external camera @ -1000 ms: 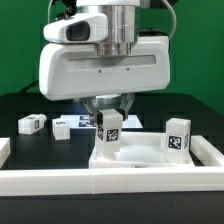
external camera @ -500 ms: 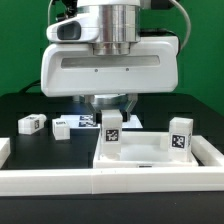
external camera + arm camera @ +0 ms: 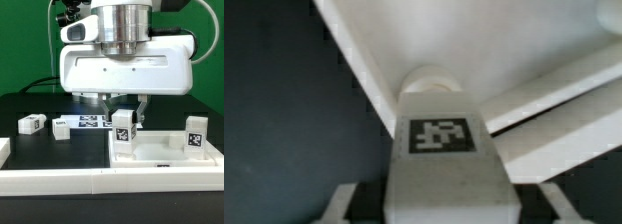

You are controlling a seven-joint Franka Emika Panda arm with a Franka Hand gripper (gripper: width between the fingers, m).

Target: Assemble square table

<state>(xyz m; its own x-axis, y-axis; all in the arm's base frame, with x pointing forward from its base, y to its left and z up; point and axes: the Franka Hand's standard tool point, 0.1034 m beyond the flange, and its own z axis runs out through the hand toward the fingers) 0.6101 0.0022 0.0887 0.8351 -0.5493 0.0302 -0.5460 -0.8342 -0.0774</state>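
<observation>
Leg (image 3: pixel 124 133): upright at the tabletop's (image 3: pixel 160 153) corner on the exterior view's left, gripper (image 3: pixel 124 115) fingers clamped on its upper sides. Judged light, stiff, smooth plastic; grip the flat faces near the top. Second leg (image 3: pixel 194 138) stands at the tabletop's other near corner, well apart. Rail wall (image 3: pixel 60 180) lies just in front of the tabletop; room above is open.

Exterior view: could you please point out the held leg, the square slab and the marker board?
held leg (image 3: pixel 123 133), exterior view, tagged face
square slab (image 3: pixel 160 152), exterior view, bare top
marker board (image 3: pixel 90 122), exterior view, printed tags
</observation>
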